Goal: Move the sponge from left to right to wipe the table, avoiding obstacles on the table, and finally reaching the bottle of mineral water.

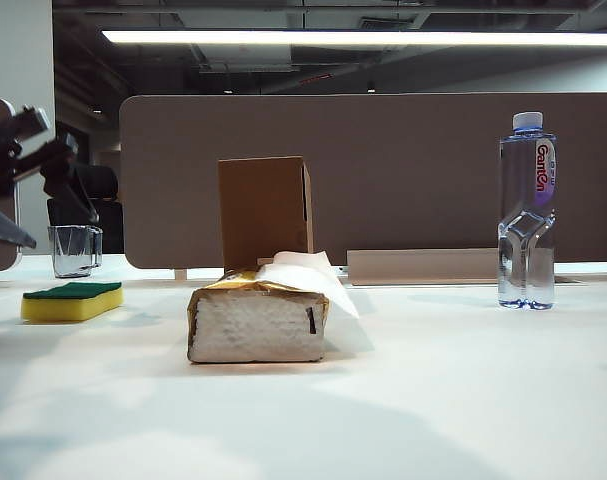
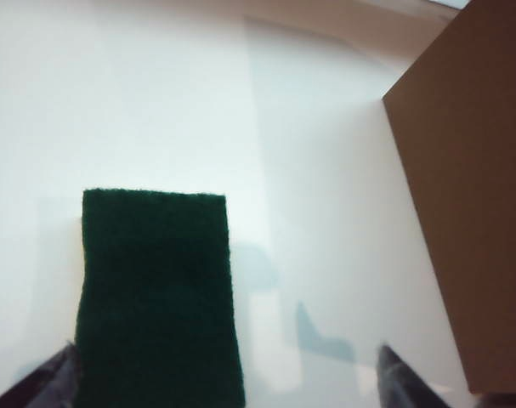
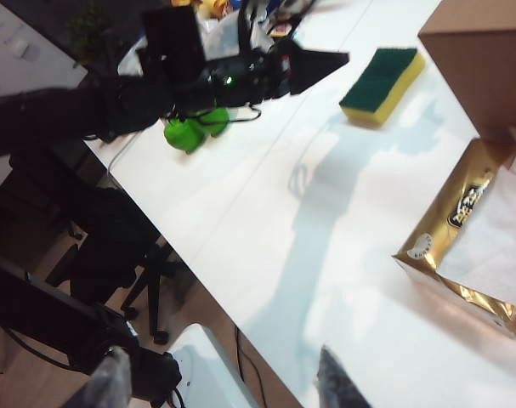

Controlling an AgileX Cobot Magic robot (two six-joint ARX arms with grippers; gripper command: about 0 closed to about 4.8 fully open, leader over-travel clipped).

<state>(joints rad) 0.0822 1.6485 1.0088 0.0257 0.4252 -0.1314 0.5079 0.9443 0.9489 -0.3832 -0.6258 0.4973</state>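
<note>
sponge: the sponge (image 1: pixel 72 301) lies flat on the table (image 1: pixel 433 390), green side up, at the far left, untouched.
left gripper: the left gripper (image 2: pixel 228 378) hangs above the sponge, jaws spread wide and empty; its two fingertips (image 2: pixel 398 382) show at the edge of the wrist view.
offset: seen from the left wrist, the sponge sits close to one fingertip rather than centred in the gap; the other fingertip is over bare table. My reading: a small sideways shift is needed before descending.
long axis: the sponge's long side runs along the gripper's forward direction, so the jaws would close across its short width.
right gripper: the right gripper (image 3: pixel 232 382) is over the near table edge, well apart from the sponge, jaws apart, holding nothing.
nearer arm: left, clearly.
path ahead: tissue pack (image 1: pixel 259 318) and cardboard box (image 1: pixel 265 210) stand between sponge and bottle (image 1: pixel 527 212).
</note>
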